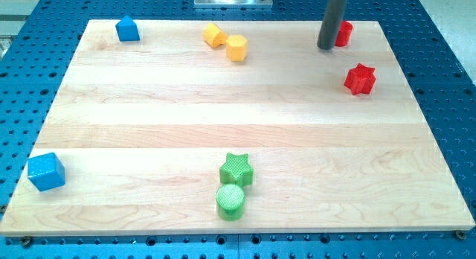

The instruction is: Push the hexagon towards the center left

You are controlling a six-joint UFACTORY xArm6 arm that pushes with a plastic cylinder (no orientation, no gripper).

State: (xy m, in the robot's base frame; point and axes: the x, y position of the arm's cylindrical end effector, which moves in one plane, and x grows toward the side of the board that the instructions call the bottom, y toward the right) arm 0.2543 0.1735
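- My tip (326, 47) sits at the view's top right of the wooden tabletop (223, 110), at the lower end of the dark rod (333, 17) that comes down from the view's top edge.
- There are no jaws on this arm, so there is nothing spread or pressed together to tell of; the rod ends plainly and holds nothing.
- Just to the view's right of my tip, partly hidden behind the rod, is a red block (344, 33); its shape cannot be made out, and I cannot tell if the tip touches it.
- A red star (360, 79) lies below that and further to the view's right, apart from the tip.
- The yellow hexagon (236, 48) lies near the view's top, a little left of the middle, well apart from my tip and to its left.
- A second yellow block (215, 35) touches the hexagon on its upper left side.
- A blue block with a peaked top (128, 29) stands at the view's top left corner.
- A blue cube (46, 171) rests on the tabletop's left edge near the view's bottom.
- A green star (236, 170) and a green cylinder (230, 202) lie together at the view's bottom centre, the cylinder just below the star and touching it.
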